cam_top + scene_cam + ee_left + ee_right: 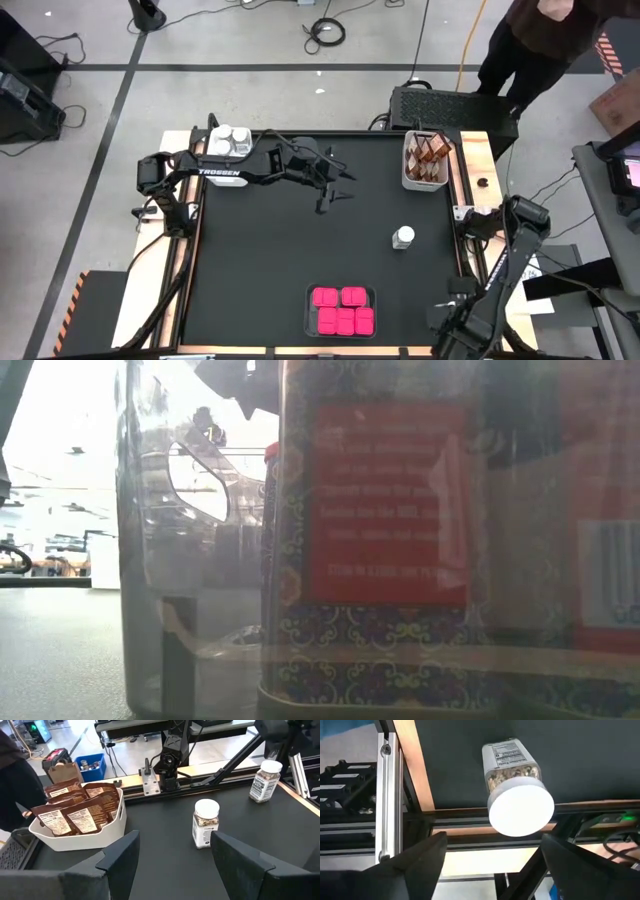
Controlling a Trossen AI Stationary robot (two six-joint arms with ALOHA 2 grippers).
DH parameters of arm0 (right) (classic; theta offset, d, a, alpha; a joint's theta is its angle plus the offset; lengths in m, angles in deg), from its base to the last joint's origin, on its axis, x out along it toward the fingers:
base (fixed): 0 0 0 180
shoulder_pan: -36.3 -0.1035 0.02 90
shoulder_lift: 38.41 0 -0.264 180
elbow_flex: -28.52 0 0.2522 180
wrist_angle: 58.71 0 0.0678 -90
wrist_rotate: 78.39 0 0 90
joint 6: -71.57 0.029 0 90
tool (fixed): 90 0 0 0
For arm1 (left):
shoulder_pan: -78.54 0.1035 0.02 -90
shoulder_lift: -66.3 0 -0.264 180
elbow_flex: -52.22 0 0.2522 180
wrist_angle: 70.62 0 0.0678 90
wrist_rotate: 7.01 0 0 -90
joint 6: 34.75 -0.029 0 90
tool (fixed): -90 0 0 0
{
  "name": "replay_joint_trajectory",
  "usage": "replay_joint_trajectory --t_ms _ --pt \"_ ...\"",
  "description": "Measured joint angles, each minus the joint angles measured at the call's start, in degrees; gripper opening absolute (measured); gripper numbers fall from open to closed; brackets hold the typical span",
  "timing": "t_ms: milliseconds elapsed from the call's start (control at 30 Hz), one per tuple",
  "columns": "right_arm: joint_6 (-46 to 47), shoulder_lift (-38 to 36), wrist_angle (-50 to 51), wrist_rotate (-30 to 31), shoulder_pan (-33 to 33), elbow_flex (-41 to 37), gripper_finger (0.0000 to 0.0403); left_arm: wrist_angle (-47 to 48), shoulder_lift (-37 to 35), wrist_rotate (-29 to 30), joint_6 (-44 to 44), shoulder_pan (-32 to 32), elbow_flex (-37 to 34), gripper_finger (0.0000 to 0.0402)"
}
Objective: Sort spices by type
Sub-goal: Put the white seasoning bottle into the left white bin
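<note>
Clear jar (205, 823) with white lid stands alone mid-tabletop (260, 260), ahead of the left gripper (172, 855), fingers spread and empty. Step: reaching for this loose jar; next, straddle and close. Right gripper (490, 857), parked at the tabletop's right edge, is open, empty.

Even, bright light falls from overhead on the black desk (260, 260), and shadows under the arms are faint and soft. The pink boxes (342, 309) glow saturated but sharp. At desk height the picture is murky: a clear container wall (160, 560) sits pressed near the lens, smeared with reflections, its red label (385, 500) unreadably blurred, the room behind blown out white. The white lid (521, 812) glares, almost featureless.
</note>
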Motion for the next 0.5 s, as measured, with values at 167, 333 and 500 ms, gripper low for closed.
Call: replay_joint_trajectory --t_ms 167,333,500 --pt "-2.26 0.37 0.11 0.66 0.77 0.00 0.0345 0.40 0.00 0.00 -0.17 -0.02 0.00 0.0244" --pt "-3.31 0.37 0.94 3.36 0.77 -0.78 0.0346 0.54 0.00 0.00 -0.37 0.00 0.00 0.0244" --pt "-3.85 0.37 -0.86 3.29 0.74 -4.18 0.0343 0.96 0.00 0.00 -1.07 0.00 -0.02 0.0244"
